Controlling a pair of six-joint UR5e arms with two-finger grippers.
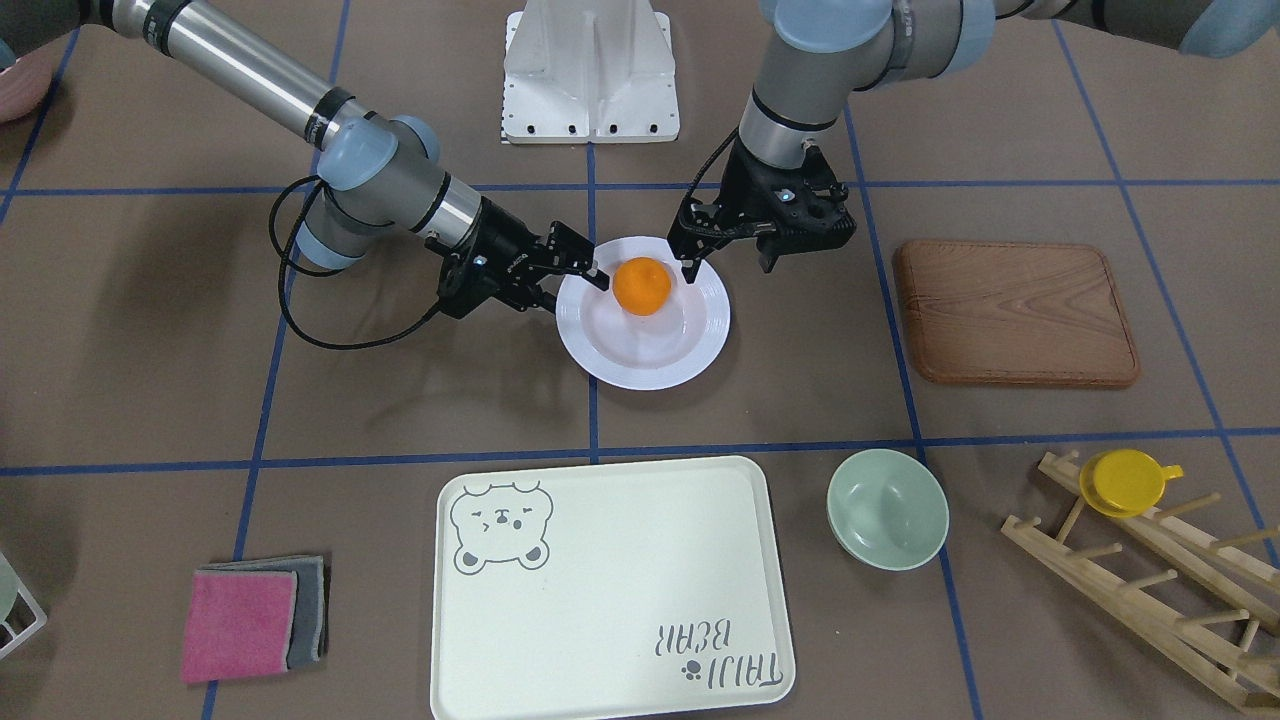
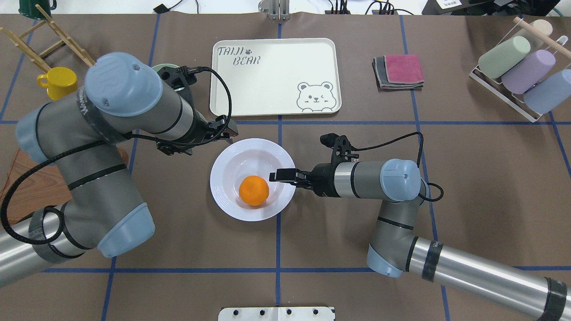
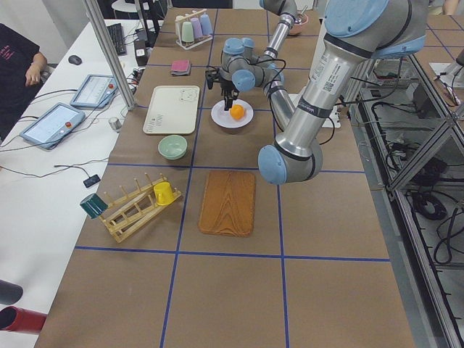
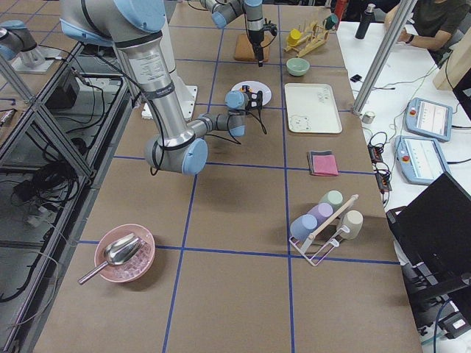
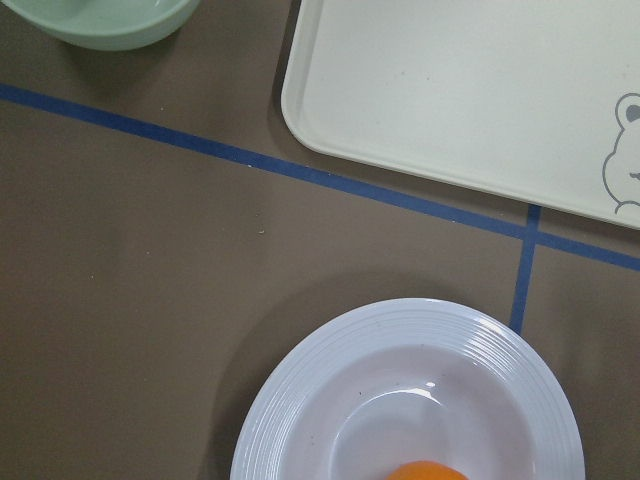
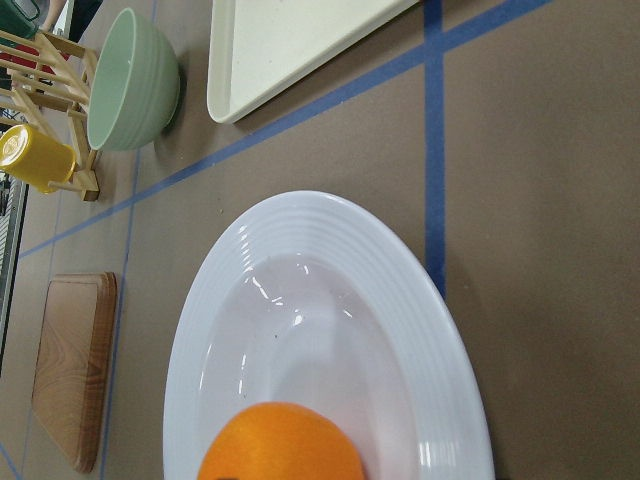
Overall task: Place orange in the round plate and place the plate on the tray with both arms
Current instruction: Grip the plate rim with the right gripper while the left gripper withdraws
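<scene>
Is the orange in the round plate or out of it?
In: the orange sits in the well of the round plate, off-centre.

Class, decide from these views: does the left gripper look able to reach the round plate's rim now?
Probably yes. The left gripper hangs well above the rim of the round plate with nothing between them; the orange sits in the well, off that edge.

A small bright orange (image 1: 641, 285) sits in the shallow well of a glossy white plate (image 1: 690, 350) with a ridged rim, off-centre toward the robot. The plate lies flat on the table (image 1: 400, 400), near the cream tray (image 1: 620, 600) with its grey bear drawing but not touching it. The right gripper (image 1: 597, 277) reaches one side of the rim, and the left gripper (image 1: 727, 264) hangs well above the opposite side, fingers spread.
</scene>
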